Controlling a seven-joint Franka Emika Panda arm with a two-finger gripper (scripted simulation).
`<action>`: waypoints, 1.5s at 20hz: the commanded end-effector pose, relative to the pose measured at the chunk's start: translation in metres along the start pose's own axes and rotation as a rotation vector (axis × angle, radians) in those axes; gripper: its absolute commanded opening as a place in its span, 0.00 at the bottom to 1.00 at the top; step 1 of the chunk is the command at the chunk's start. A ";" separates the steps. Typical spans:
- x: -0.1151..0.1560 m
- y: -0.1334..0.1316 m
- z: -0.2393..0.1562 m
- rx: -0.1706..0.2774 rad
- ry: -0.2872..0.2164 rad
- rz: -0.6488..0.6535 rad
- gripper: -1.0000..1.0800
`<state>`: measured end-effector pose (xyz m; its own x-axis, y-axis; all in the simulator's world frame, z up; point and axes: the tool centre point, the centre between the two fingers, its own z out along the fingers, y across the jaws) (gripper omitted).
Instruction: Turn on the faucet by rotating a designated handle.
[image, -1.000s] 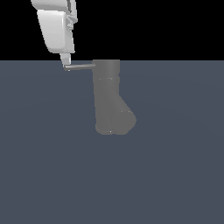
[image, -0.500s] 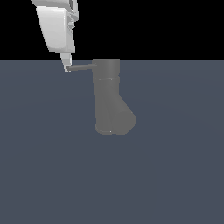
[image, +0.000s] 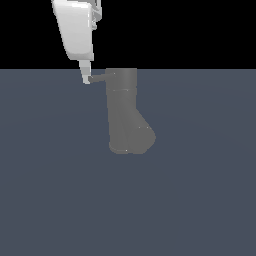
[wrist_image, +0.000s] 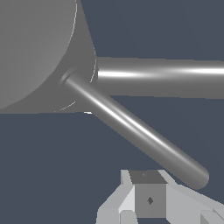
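The matte grey faucet (image: 122, 107) stands upright on the dark floor and widens to a bulged base (image: 134, 141). The handle (image: 98, 77), a thin grey rod, juts from the column's top toward the exterior view's left. My white gripper (image: 86, 78) hangs down from above with its tip against the rod's free end. Its fingers look pressed together and hold nothing. In the wrist view the handle (wrist_image: 135, 129) runs diagonally from the faucet's round top (wrist_image: 35, 48), and its end lies just beside my gripper (wrist_image: 148, 199).
A second, thicker grey rod (wrist_image: 162, 76) runs out from the faucet's top in the wrist view. The flat dark grey-blue floor (image: 200, 200) spreads around the faucet.
My gripper has shifted a little toward the exterior view's right. The handle's free end has moved with it, so the rod now looks shorter.
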<state>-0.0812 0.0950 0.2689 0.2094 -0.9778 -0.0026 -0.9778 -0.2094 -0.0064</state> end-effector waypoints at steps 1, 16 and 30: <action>0.023 0.011 0.000 -0.004 0.002 0.029 0.00; 0.070 0.028 0.000 -0.004 0.003 0.017 0.00; 0.148 0.032 -0.001 -0.006 0.003 0.032 0.00</action>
<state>-0.0811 -0.0239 0.2688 0.2313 -0.9729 -0.0014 -0.9729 -0.2313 0.0024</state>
